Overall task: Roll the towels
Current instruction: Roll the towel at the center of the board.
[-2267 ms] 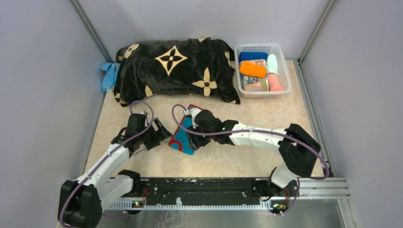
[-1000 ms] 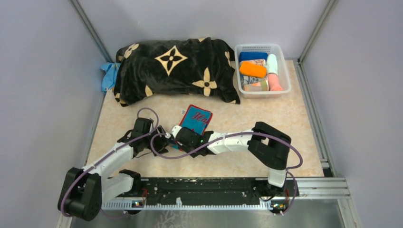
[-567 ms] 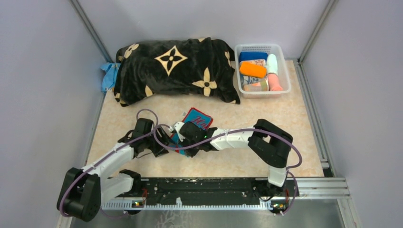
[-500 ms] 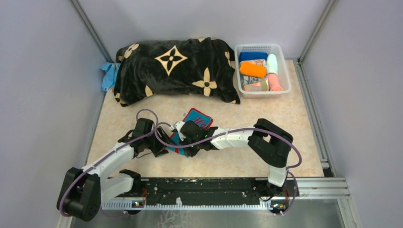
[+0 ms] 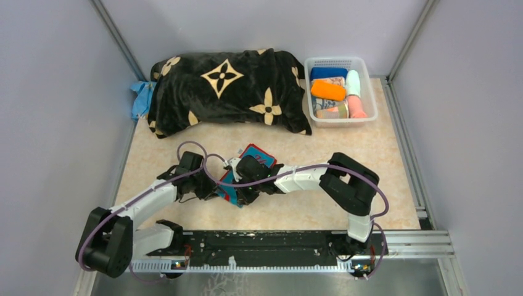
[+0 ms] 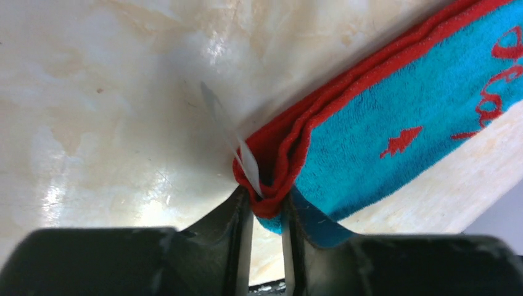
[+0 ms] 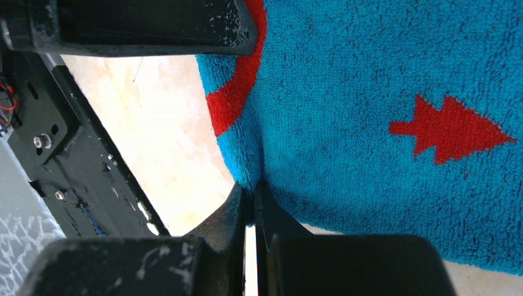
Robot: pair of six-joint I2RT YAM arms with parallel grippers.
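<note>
Nearest in, at mid-table [image 5: 321, 185]: pinching a red-and-turquoise towel [image 6: 382, 123] with both grippers. Clamped on the folded red corner with the left gripper [image 6: 266, 197], jaws nearly together, layers of cloth and a white tag [image 6: 247, 157] squeezed between. Biting a turquoise fold with the right gripper [image 7: 251, 191], fingers pressed almost flush, only a thin ridge of terry between them, a red arrow-like mark just beside. From above: meeting head to head over the towel's near end, one arm in from the left, the other bent across from the right. Bunched up there at the near end; lying on the table at the far end, red border and lettering showing. Farther back, well apart: a black blanket [image 5: 225, 92] with cream flowers, heaped across the rear. Peeking out at its left end, a light blue towel [image 5: 140, 98], crumpled. Far right corner: a white basket [image 5: 336, 60], packed with rolls [image 5: 328, 90], namely blue, orange, pale, pink, patterned.
</note>
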